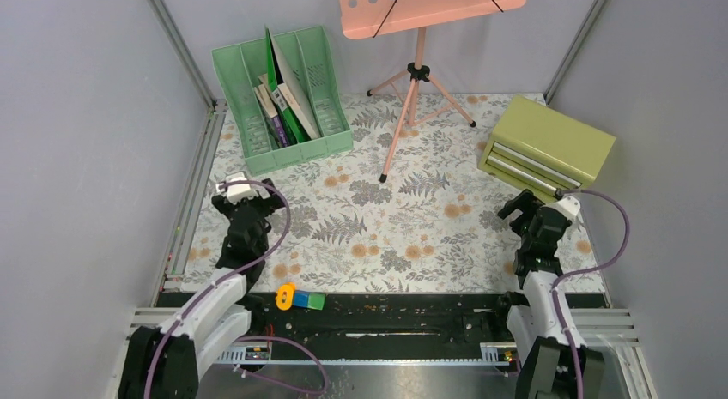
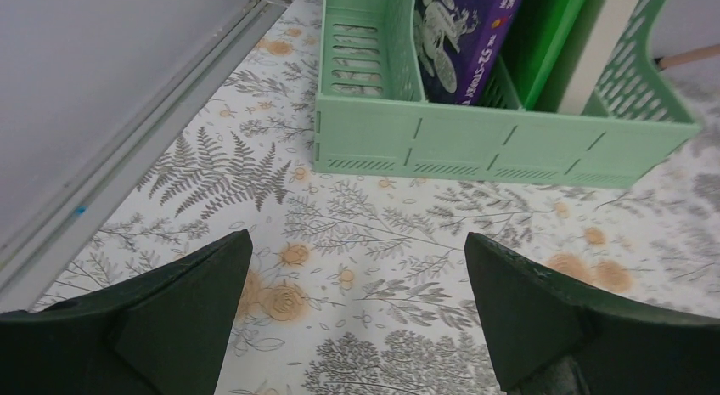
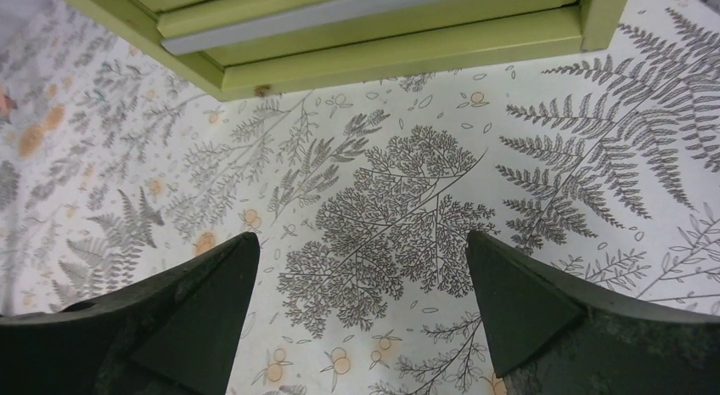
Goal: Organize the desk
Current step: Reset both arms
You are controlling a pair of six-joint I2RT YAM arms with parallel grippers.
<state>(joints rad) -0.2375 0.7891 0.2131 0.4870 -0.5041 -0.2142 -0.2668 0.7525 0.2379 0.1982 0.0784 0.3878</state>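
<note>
The desk (image 1: 403, 202) is a flat top covered in a pale cloth with grey ferns and orange flowers. My left gripper (image 1: 257, 193) hovers over its left side, open and empty, just in front of the green file rack (image 1: 283, 99). In the left wrist view the open gripper (image 2: 357, 268) has only cloth (image 2: 365, 234) between its fingers, with the rack (image 2: 492, 140) ahead. My right gripper (image 1: 519, 208) is open and empty over the right side, just in front of the olive drawer box (image 1: 545, 146). The right wrist view shows the open gripper (image 3: 361, 268) over bare cloth, with the box front (image 3: 382, 38) ahead.
The rack holds several books, one purple (image 2: 463, 38). A pink music stand (image 1: 416, 73) on a tripod stands at the back middle. A yellow, blue and green toy (image 1: 299, 299) lies on the black rail at the near edge. Grey walls enclose the desk.
</note>
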